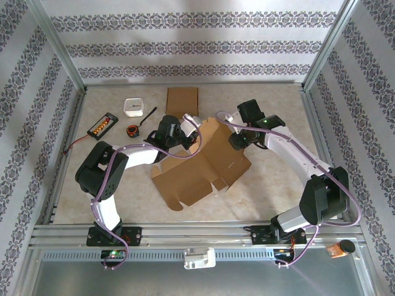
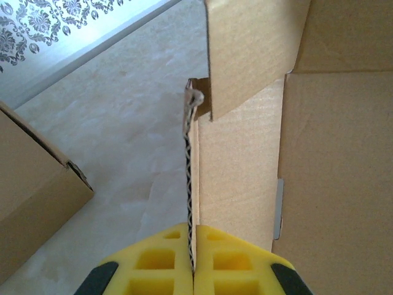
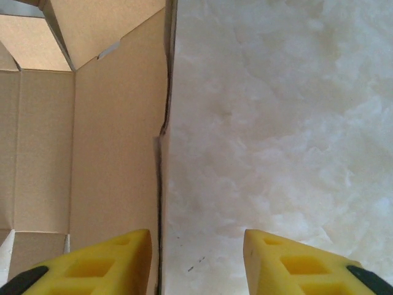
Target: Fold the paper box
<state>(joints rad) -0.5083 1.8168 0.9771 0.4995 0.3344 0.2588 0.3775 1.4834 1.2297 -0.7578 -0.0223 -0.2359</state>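
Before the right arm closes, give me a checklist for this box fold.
1. Left jaws shut on box wall: ok.
2. Box edge between right jaws: ok, close to one finger.
3. Right jaws clamped on that edge: not ok, a gap shows.
4. Other box apart from this one: ok.
5. Box folded up: not ok, near panels lie flat.

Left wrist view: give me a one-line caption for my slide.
Left claw shut on a wall of the paper box, corrugated edge seen end-on, pale marbled table behind.
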